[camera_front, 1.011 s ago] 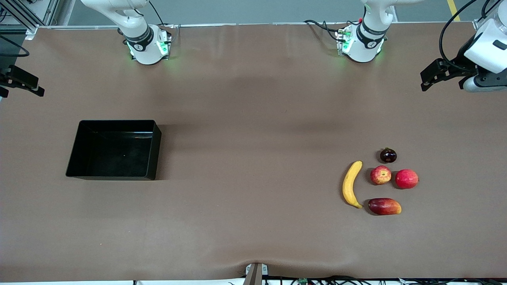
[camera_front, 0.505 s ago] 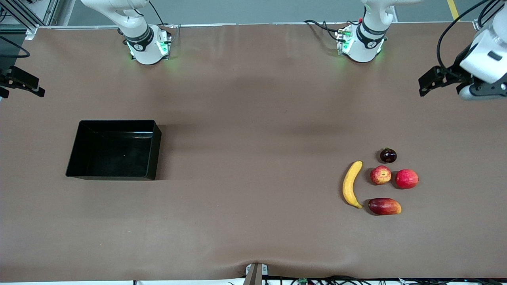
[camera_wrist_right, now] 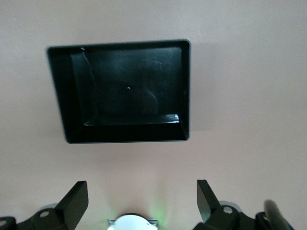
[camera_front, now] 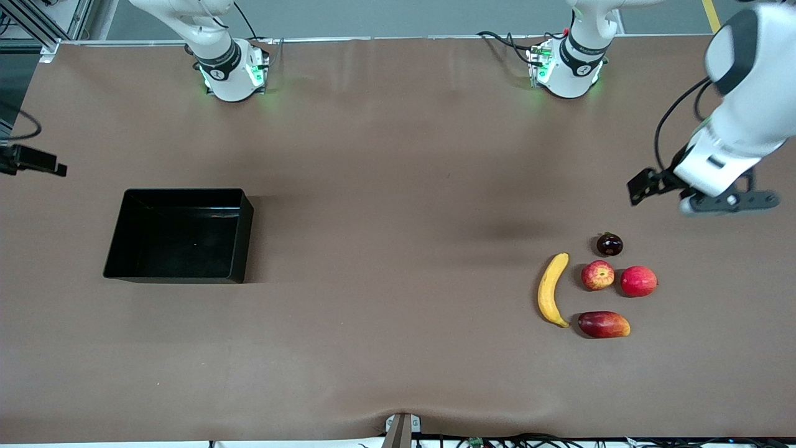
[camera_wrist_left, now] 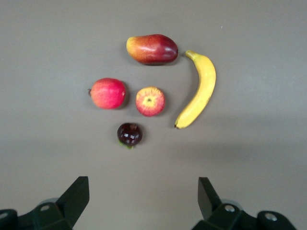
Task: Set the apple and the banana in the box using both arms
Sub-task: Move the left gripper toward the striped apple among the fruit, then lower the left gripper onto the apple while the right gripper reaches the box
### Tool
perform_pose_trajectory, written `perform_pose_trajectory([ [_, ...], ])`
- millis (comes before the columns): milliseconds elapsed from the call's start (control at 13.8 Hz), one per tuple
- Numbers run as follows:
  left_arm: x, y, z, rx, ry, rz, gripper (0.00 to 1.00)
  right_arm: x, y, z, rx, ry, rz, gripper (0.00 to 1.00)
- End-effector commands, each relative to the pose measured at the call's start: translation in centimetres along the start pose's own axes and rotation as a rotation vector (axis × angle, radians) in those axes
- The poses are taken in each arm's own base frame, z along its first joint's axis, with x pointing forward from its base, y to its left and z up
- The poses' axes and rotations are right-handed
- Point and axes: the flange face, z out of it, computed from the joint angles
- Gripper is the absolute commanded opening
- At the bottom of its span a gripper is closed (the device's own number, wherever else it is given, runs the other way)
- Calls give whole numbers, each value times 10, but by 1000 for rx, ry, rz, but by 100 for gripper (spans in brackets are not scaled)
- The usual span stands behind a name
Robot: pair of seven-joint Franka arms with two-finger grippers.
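- In the front view the right gripper (camera_front: 31, 163) is cut off by the picture's edge at the right arm's end of the table; only a dark bracket shows, above the box (camera_front: 241, 233).
- The right arm's upper links leave the top of that view above its base (camera_front: 231, 71).
- The left arm's (camera_front: 743, 93) elbow is cut off at the corner, and its white wrist leaves the left gripper's dark fingers in view.
- In each wrist view only the fingertips (camera_wrist_left: 76, 194) show; the gripper bodies are cut off.
- The dark round fruit (camera_front: 609, 244) beside the apple (camera_front: 597, 275) shows clearly in the left wrist view.
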Motion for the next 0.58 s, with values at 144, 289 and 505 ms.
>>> perform_pose_trajectory([
  [144, 28, -7, 94, -18, 52, 4, 100, 43, 54, 69, 20, -59, 8, 100],
  [289, 40, -7, 134, -35, 77, 2, 100, 52, 78, 106, 50, -82, -1, 100],
  [505, 52, -16, 188, -53, 92, -11, 100, 71, 85, 172, 56, -118, -1, 100],
])
